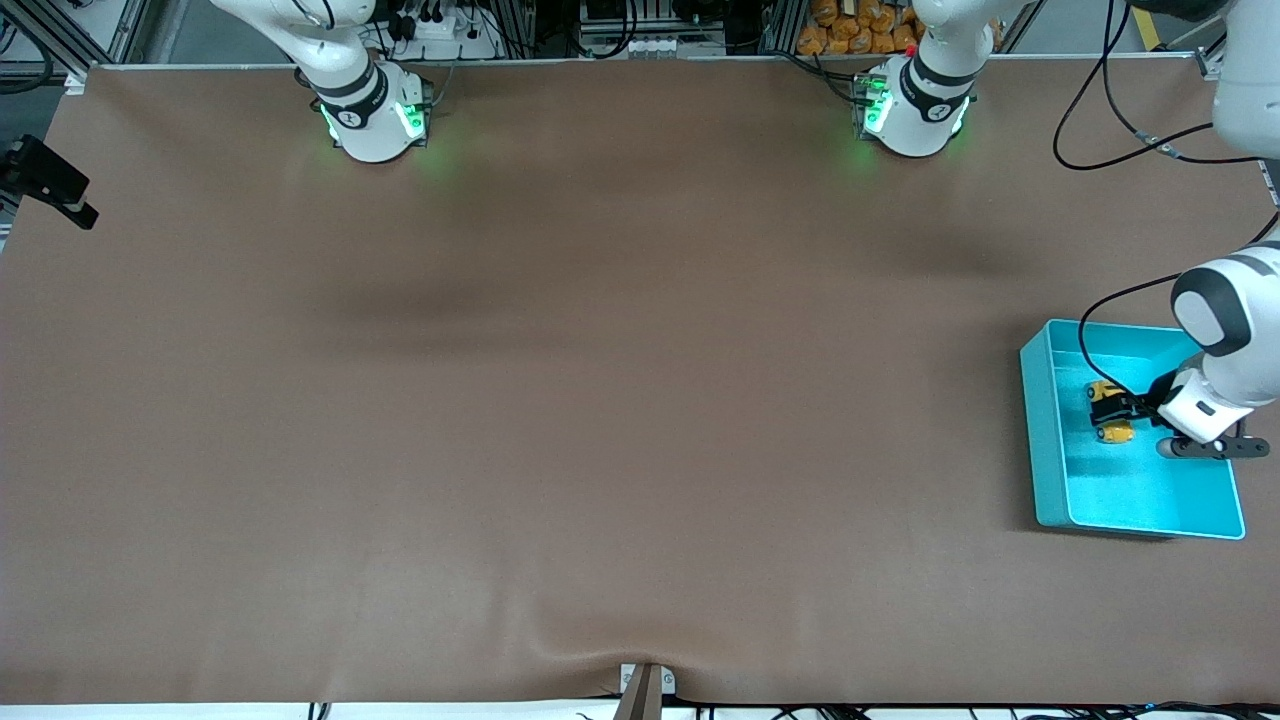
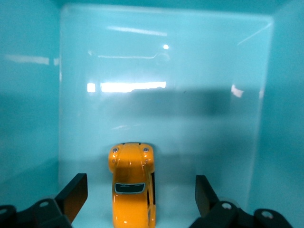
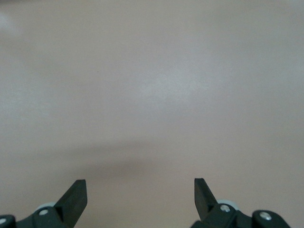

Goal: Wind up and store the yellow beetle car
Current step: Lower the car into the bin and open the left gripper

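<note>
The yellow beetle car (image 2: pixel 131 190) rests on the floor of the turquoise bin (image 1: pixel 1042 440) at the left arm's end of the table. It is a small orange-yellow toy with a dark rear window; in the front view the car (image 1: pixel 1116 433) is partly covered by the hand. My left gripper (image 2: pixel 140 187) is down inside the bin, open, its fingers (image 2: pixel 76 192) still above the car. In the front view the left gripper (image 1: pixel 1118 410) reaches in from the bin's outer edge. My right gripper (image 3: pixel 140 190) is open over bare table with nothing between its fingers.
The bin's walls (image 2: pixel 28 118) leave open room around the left hand. A black cable (image 1: pixel 1095 345) hangs from the left arm across the bin. Brown table mat (image 1: pixel 600 400) spreads between the bin and the right arm's end.
</note>
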Controlling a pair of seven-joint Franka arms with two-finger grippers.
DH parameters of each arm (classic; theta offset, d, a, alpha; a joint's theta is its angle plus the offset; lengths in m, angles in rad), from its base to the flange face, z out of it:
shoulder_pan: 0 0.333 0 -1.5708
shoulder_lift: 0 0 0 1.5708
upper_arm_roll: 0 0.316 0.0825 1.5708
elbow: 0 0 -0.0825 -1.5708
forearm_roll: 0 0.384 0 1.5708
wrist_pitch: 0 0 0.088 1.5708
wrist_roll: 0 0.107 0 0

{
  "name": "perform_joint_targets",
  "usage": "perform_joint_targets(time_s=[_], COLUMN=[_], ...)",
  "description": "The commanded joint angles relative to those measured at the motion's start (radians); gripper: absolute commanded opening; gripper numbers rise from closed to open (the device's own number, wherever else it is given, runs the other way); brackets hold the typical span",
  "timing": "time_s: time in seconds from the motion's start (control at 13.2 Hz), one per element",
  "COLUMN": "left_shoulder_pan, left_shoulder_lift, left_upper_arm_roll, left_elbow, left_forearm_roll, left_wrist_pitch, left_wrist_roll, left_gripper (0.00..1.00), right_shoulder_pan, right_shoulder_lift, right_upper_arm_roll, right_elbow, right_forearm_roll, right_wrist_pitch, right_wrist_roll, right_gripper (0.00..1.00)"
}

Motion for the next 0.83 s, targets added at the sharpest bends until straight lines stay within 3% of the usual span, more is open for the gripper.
perform_joint_targets(time_s=[0.0,0.38,0.76], left_shoulder_pan=[0.001,0.001,-0.015], left_shoulder_lift=[-0.119,-0.250,-0.362], left_upper_arm_roll=[-0.014,-0.022,-0.114], left_elbow=[-0.013,-0.011,-0.013], left_forearm_roll=[0.014,0.007,0.006], left_wrist_pitch=[-0.080,-0.213,-0.365], left_wrist_roll=[-0.007,-0.008,-0.169], left_gripper=[1.00,1.00,1.00], right_shoulder_pan=[-0.030,-0.021,-0.006], right_shoulder_lift=[-0.006,-0.004,-0.004], right_upper_arm_roll=[0.014,0.014,0.007], right_elbow=[0.000,-0.016,-0.016], right_forearm_roll=[-0.003,-0.005,-0.005], right_wrist_pitch=[-0.016,-0.017,-0.028], right_wrist_roll=[-0.023,-0.025,-0.020], right_gripper=[1.00,1.00,1.00])
